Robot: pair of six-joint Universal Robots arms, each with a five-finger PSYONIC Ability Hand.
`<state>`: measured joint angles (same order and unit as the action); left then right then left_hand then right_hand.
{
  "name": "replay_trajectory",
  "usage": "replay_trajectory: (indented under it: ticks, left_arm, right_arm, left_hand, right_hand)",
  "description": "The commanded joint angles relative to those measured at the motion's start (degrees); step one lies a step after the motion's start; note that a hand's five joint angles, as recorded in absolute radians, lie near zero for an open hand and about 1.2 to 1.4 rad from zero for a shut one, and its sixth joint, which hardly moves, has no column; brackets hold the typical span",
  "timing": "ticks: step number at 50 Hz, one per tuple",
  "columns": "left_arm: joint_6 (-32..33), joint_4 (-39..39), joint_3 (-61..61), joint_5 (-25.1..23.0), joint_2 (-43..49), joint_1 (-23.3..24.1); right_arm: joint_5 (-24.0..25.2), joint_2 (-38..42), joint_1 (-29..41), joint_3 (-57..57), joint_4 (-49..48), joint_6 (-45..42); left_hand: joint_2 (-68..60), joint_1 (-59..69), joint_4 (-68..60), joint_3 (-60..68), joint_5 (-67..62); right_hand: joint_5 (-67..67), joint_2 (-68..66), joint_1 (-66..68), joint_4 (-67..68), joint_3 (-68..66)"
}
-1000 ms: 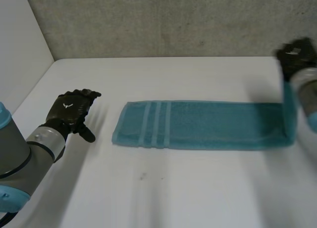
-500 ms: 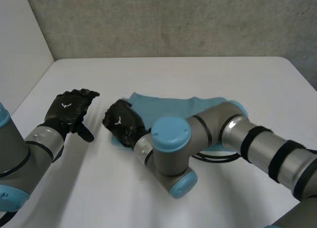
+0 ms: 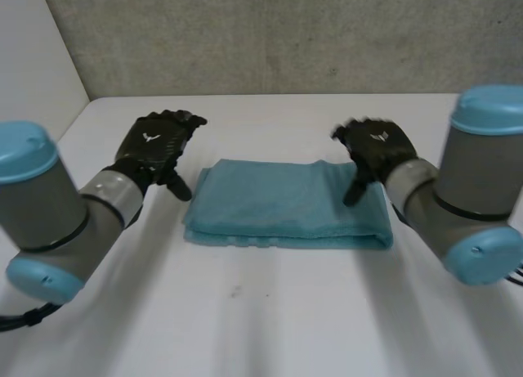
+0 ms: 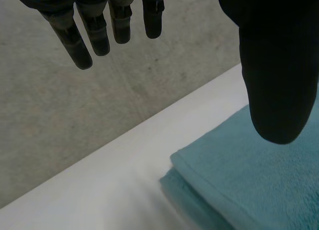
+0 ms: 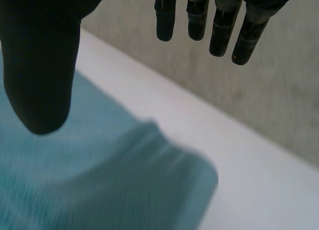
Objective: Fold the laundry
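A blue towel (image 3: 286, 204) lies in the middle of the white table (image 3: 270, 320). It is folded over twice, so it has about four layers. The top half does not quite cover the bottom one. A thin strip of the bottom half peeks out along the edge at 6 o'clock.

The left hand (image 3: 155, 148) hangs by the towel's short end, at about 10 o'clock from the towel's middle. Its fingers (image 4: 94, 33) are straight and spread, and its thumb (image 4: 279, 65) points down over the towel's corner. It holds nothing.

The right hand (image 3: 377, 148) hangs by the other short end, at about 2 o'clock. Its fingers (image 5: 224, 25) are straight too, and it holds nothing. Its thumb (image 5: 40, 55) points down over the towel. I cannot tell if the thumb touches the cloth.

The towel looks soft, light and floppy. It will bend and droop when it is picked up. It is not slippery and it cannot break. It looks a bit thick, so all the layers make a fat pinch.

I think one more fold is next. A good place to hold it is the two corners of one short end, one corner at 12 o'clock and one at 6 o'clock. Each pinch should catch all the layers, or the bottom layer may slide away.
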<state>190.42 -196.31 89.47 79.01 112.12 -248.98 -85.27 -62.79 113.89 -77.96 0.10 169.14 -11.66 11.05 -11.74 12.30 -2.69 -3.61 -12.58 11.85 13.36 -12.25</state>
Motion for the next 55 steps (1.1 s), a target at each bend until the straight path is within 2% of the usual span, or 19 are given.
replay_trajectory:
  ticks: [1, 5, 10, 16, 17, 18, 25, 31, 33, 34, 37, 42, 49, 55]
  left_arm:
    - [0.22, 7.43, -13.26, 0.10, 11.62, 1.22]
    - [0.30, 8.49, -16.25, 0.53, 15.75, 1.22]
    - [0.30, 8.31, -16.26, 0.80, 17.78, 1.22]
    - [0.30, 8.67, -13.20, 0.89, 17.43, 1.13]
    - [0.30, 8.67, -12.31, 0.89, 16.99, 1.13]
    - [0.30, 8.67, -11.43, 0.97, 16.55, 1.13]
    - [0.30, 8.40, -3.52, 1.59, 9.26, 1.39]
    - [0.30, 8.75, 1.05, 4.22, 3.73, 2.45]
    - [0.22, 8.75, 2.99, 4.58, 1.35, 2.18]
    - [0.13, 8.75, 3.51, 4.58, 0.65, 2.10]
    - [0.13, 8.67, 5.19, 4.67, -2.08, 1.75]
    - [0.13, 8.40, 6.33, 5.19, -4.80, 1.13]
    - [-0.58, 8.31, 6.51, 6.51, -7.53, -3.53]
    - [-0.58, 8.23, 5.28, 6.34, -6.92, -3.71]
  right_arm:
    - [4.67, -0.67, -7.28, -10.71, -3.08, 0.05]
    - [5.03, -0.31, -8.42, -14.14, -7.21, -0.04]
    - [5.20, 0.39, -9.65, -16.60, -11.78, -0.21]
    - [5.38, 3.90, -10.53, -15.82, -13.81, -0.65]
    - [5.29, 4.34, -10.97, -15.47, -13.72, -1.26]
    - [5.29, 4.43, -11.23, -15.20, -13.72, -1.62]
    - [4.76, 3.73, -13.35, -11.95, -13.11, -3.73]
    - [4.67, 1.89, -11.16, -4.23, -8.02, -9.71]
    - [4.76, 1.53, -8.00, -1.59, -6.87, -9.45]
    - [4.85, 1.71, -3.72, 1.64, -6.09, -9.27]
    - [4.76, 2.15, 2.81, 6.93, -5.38, -9.18]
    - [5.55, 8.89, 13.70, 14.93, -5.20, -9.18]
    - [9.86, 18.13, 22.07, 18.02, -5.02, -9.09]
    - [8.11, 20.26, 22.87, 19.95, -5.02, -8.74]
  left_hand:
    - [0.10, 0.51, 0.18, -0.74, 1.13]
    - [0.10, 0.51, 0.18, -0.74, 1.13]
    - [0.10, 0.51, 0.18, -0.74, 1.13]
    - [0.10, 0.51, 0.18, -0.74, 1.13]
    - [0.10, 0.51, 0.18, -0.74, 1.13]
    - [0.10, 0.51, 0.18, -0.74, 1.13]
    - [0.10, 0.51, 0.18, -0.74, 1.13]
    - [0.10, 0.51, 0.18, -0.74, 1.13]
    - [0.44, 0.18, 0.52, -1.07, 1.46]
    - [0.44, 0.18, 0.52, -1.08, 1.46]
    - [0.61, 0.01, 0.69, -1.24, 1.63]
    - [0.94, -0.33, 1.02, -1.58, 1.97]
    - [1.28, -0.66, 1.36, -1.92, 2.30]
    - [1.28, -0.66, 1.36, -1.92, 2.30]
  right_hand:
    - [-3.03, -4.06, 4.79, 3.27, -4.39]
    - [-7.23, -8.25, 8.99, 7.47, -8.59]
    - [-19.66, -20.69, 21.42, 19.91, -21.02]
    - [-51.43, -52.45, 53.19, 51.67, -52.79]
    - [-63.64, -64.67, 65.40, 63.88, -65.00]
    - [-66.37, -67.39, 68.13, 66.61, -67.73]
    - [-66.39, -67.42, 68.15, 66.64, -67.75]
    - [-66.39, -67.42, 68.15, 66.64, -67.75]
    - [-66.39, -67.42, 68.15, 66.64, -67.75]
    - [-66.39, -67.42, 68.15, 66.64, -67.75]
    - [-66.39, -67.42, 68.15, 66.64, -67.75]
    - [-66.39, -67.42, 68.15, 66.64, -67.75]
    - [-66.39, -67.42, 68.15, 66.64, -67.75]
    - [-66.39, -67.42, 68.15, 66.64, -67.75]
